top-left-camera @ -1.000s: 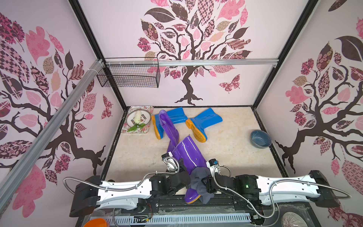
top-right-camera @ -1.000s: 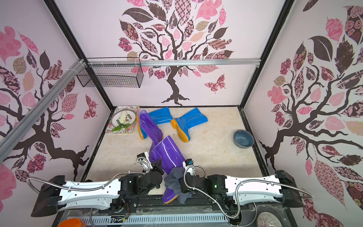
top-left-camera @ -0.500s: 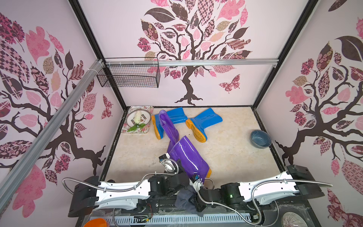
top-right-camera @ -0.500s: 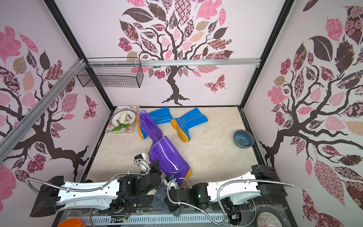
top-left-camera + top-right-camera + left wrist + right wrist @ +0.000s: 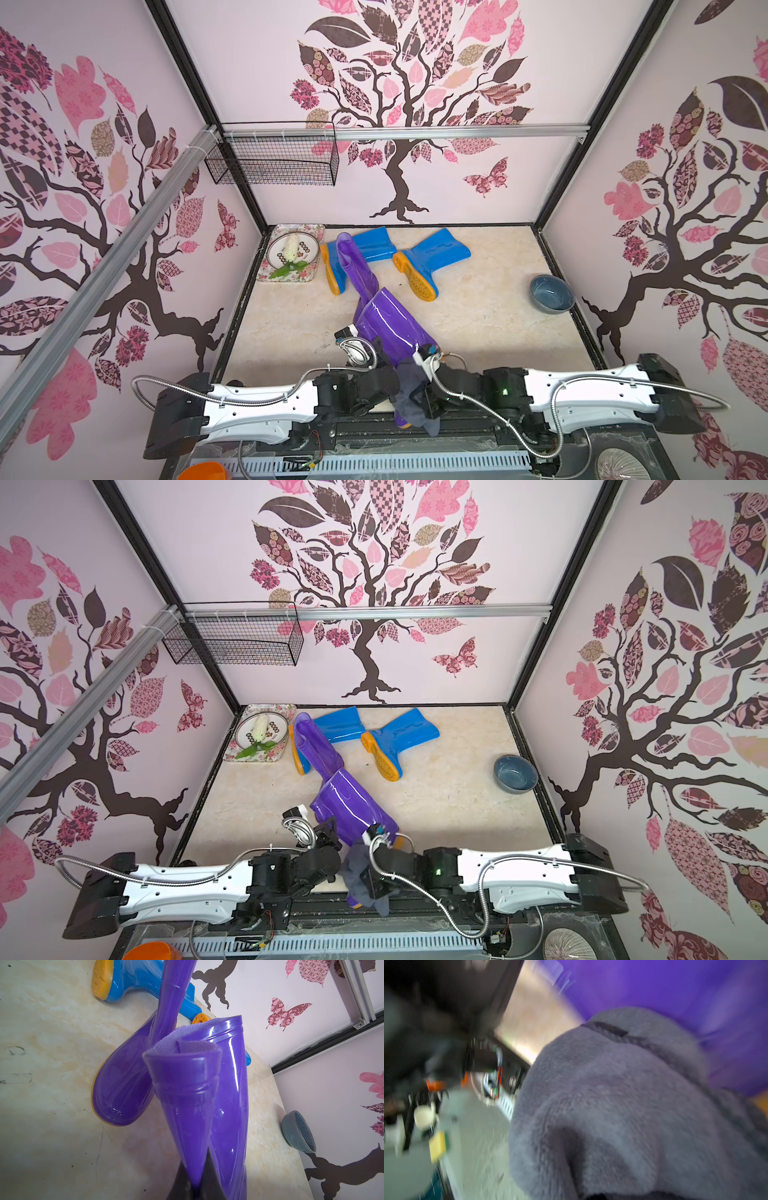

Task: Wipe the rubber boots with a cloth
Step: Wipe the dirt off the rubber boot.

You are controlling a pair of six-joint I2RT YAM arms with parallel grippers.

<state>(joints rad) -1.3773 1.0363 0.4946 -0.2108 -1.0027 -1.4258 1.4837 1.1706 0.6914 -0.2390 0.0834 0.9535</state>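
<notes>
Moved: right arm has swung back out since half a second ago, and the cloth (image 5: 411,395) is up on the foot of the held purple boot (image 5: 386,328) again.
Table (image 5: 478,332): pale marbled slab, matt and scuffed, under the held purple boot.
Held purple boot: glossy, tall and tilted, its shaft pinched into a fold with woven lining showing at the rim.
Second purple boot (image 5: 355,266): lies just behind it, with its shaft crossing one blue boot.
Blue boots (image 5: 432,253): two on their sides, farther behind, with ribbed orange-yellow soles.
Cloth: soft grey-blue terry draped over the held boot's foot, hiding it.
Tray (image 5: 272,274): floral and squarish, behind on the left arm's side.
Bowl (image 5: 552,293): round, glazed grey-blue, well off toward the right arm's side.
Left gripper (image 5: 196,1186): clenched on the shaft wall.
Right gripper (image 5: 376,885): buried in the cloth, clamped on it.
</notes>
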